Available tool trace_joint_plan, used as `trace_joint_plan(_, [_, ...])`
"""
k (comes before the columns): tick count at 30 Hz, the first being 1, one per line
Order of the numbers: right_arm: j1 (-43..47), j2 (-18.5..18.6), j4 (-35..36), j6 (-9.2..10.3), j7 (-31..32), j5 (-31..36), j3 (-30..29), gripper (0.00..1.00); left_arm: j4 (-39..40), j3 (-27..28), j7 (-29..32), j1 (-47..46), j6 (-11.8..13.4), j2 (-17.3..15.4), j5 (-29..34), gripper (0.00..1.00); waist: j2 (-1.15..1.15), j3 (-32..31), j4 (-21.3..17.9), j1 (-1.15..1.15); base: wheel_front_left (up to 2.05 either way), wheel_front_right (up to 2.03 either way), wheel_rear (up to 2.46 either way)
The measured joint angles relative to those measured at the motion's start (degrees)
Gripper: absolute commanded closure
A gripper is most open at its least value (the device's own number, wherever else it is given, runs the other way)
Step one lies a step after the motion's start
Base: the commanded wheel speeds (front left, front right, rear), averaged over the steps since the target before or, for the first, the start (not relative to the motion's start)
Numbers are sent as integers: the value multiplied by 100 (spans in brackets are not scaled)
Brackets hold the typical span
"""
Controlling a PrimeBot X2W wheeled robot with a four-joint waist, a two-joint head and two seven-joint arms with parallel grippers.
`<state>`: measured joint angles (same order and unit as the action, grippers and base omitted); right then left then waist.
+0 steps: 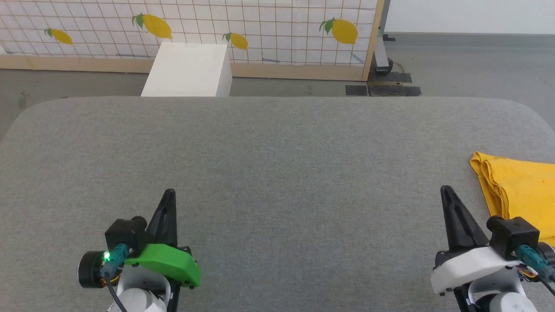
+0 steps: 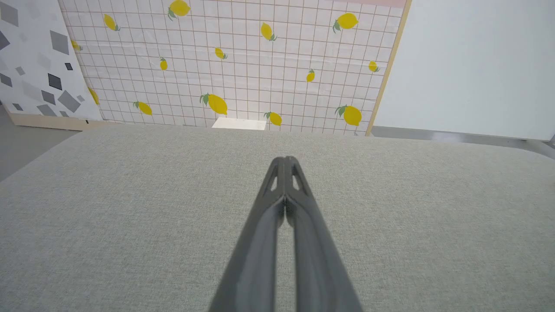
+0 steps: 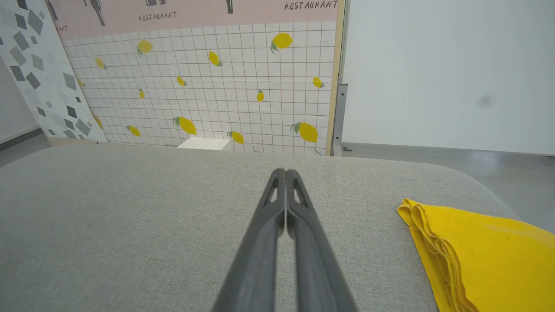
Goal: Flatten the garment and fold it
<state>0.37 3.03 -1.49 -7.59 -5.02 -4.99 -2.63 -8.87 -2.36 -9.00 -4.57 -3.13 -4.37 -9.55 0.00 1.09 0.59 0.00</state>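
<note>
Left jaws: You had them pressed together. The two dark fingers (image 2: 260, 242) met at the tips with nothing between them, and they pointed away from you over bare desk (image 1: 277, 143).
Right jaws: You had these pressed together too, fingers (image 3: 260, 251) tip to tip and pinching nothing. They sat well apart from the left jaws and about level with them.
Garment (image 1: 518, 186): It lay on the desk just to the right of the right jaws. It was clear of the fingers, and in the right wrist view a strip of grey cover showed between them.
Garment shape: It was plain yellow and lay in a flat stack. Several layered edges ran along the side that faced the right jaws, and one corner (image 3: 405, 210) pointed ahead and left, a little past the fingertips.
Garment extent: It ran off the right edge of the head view, so you could not tell its full outline.
Desk: It had a grey woven cover and rounded far corners.
Ahead of the left jaws: A white box (image 1: 190, 69) stood on the floor (image 1: 468, 65) beyond the far edge of the desk.
Beyond the box: A tiled panel (image 1: 269, 39) printed with lemons stood upright.
Wrists: There was a green cover (image 1: 169, 260) behind the left jaws and a white cover (image 1: 472, 260) behind the right jaws.
</note>
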Motion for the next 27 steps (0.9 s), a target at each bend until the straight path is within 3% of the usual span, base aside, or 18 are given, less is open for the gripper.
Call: trace_joint_plan(27, [-1,0,42,0,175,152,85,100,313,89,339,135,107,43,336,100,0,-40,-21,0,0,0,0])
